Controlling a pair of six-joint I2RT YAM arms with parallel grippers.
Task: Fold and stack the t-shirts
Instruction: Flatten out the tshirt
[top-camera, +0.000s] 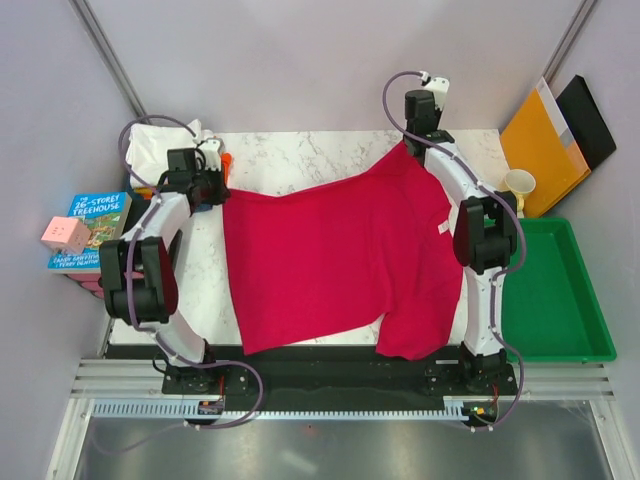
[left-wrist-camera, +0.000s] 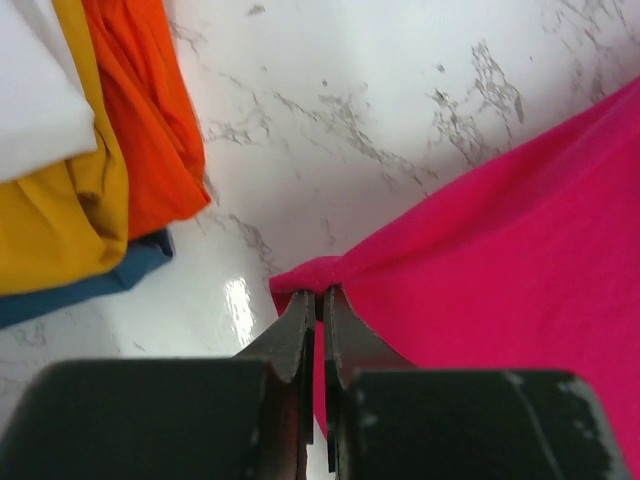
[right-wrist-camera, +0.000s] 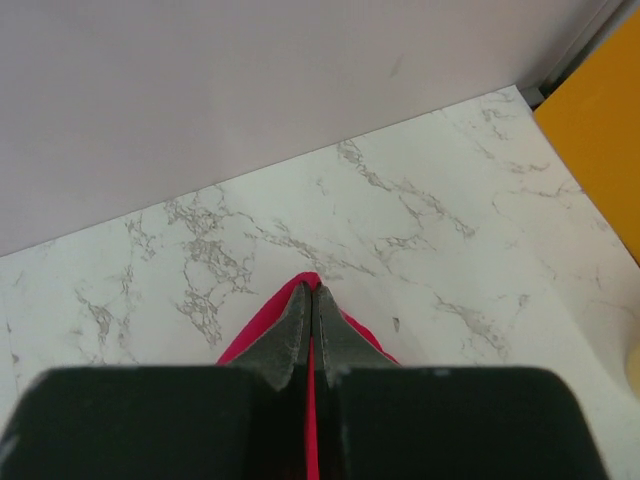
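Observation:
A large crimson red t-shirt (top-camera: 330, 260) lies spread over the marble table, its near edge hanging past the front. My left gripper (top-camera: 217, 189) is shut on the shirt's far left corner (left-wrist-camera: 310, 275). My right gripper (top-camera: 412, 143) is shut on the shirt's far right corner (right-wrist-camera: 312, 280), pulled to a point. A pile of other t-shirts sits at the far left: white (left-wrist-camera: 35, 90), yellow-orange (left-wrist-camera: 60, 220), orange (left-wrist-camera: 140, 110) and dark blue (left-wrist-camera: 90, 285). In the top view the pile (top-camera: 205, 140) is partly hidden behind my left arm.
A green tray (top-camera: 560, 290) stands right of the table. An orange-yellow envelope (top-camera: 540, 140) and a cream cup (top-camera: 520, 185) are at the far right. Books (top-camera: 95, 230) with a pink cube (top-camera: 65, 235) lie off the left edge. The back wall is close behind.

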